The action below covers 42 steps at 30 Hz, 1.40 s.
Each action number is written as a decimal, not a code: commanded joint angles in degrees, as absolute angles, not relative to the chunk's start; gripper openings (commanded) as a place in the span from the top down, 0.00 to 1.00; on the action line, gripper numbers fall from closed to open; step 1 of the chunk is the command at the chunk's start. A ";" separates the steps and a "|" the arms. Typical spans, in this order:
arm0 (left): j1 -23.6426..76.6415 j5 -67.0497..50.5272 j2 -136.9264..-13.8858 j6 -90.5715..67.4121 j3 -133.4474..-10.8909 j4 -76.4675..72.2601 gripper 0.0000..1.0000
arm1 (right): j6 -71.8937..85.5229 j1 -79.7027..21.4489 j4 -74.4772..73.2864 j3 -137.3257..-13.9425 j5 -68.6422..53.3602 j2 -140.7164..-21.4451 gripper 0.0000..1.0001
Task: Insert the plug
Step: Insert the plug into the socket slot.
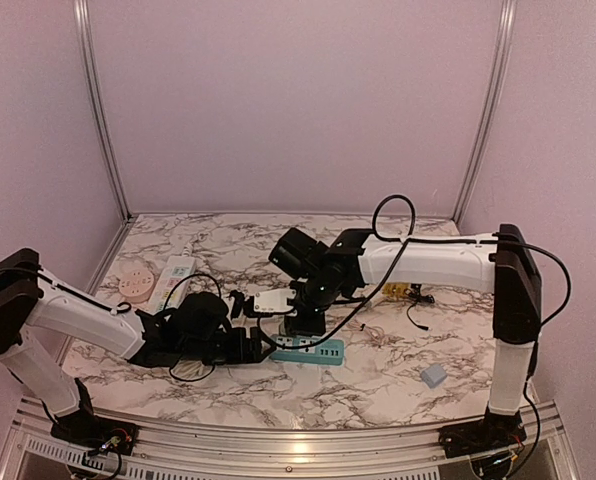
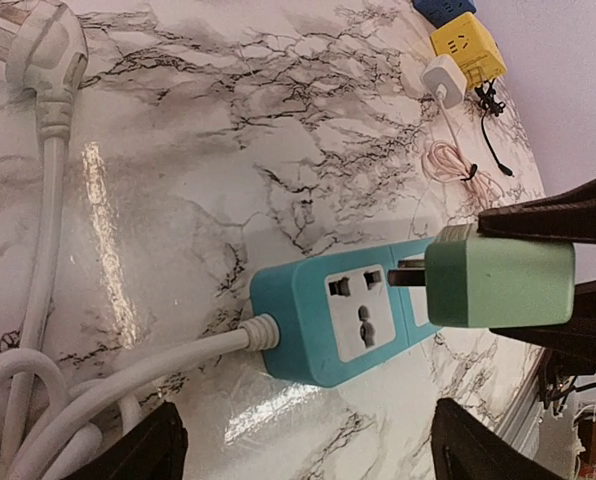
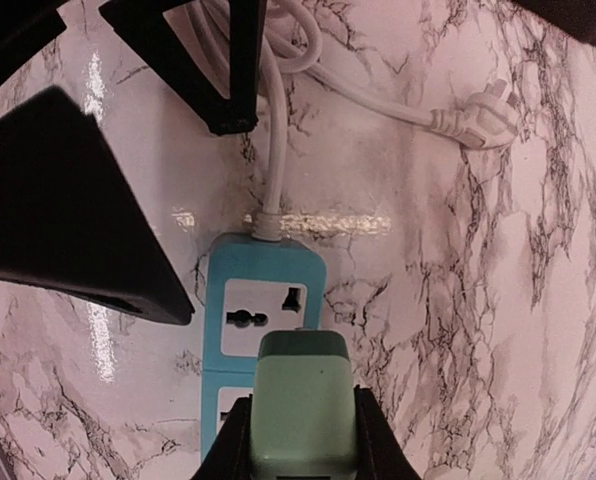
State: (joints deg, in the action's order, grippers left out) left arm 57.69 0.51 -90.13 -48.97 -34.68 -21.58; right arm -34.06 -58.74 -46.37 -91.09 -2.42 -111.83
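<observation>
Left tool (image 2: 308, 430) spread, right tool (image 3: 303, 440) clamped

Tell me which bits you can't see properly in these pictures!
Power strip, right wrist view: its second socket sits under the green plug and runs off the bottom edge.
Plug prongs, right wrist view: hidden beneath the plug's body.
Left gripper, left wrist view: bottom edge cuts off all but fingertips.
Pale blue block, top view: too small to identify.
</observation>
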 commanded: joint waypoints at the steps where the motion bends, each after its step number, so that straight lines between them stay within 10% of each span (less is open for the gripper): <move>1: 57.40 0.88 -88.01 -49.24 -33.36 -23.02 0.15 | -32.89 -59.40 -46.95 -94.34 -2.65 -114.03 1.00; 42: 58.18 -1.40 -90.79 -50.65 -30.03 -30.32 0.46 | -31.67 -59.77 -59.03 -109.02 -3.40 -129.37 1.00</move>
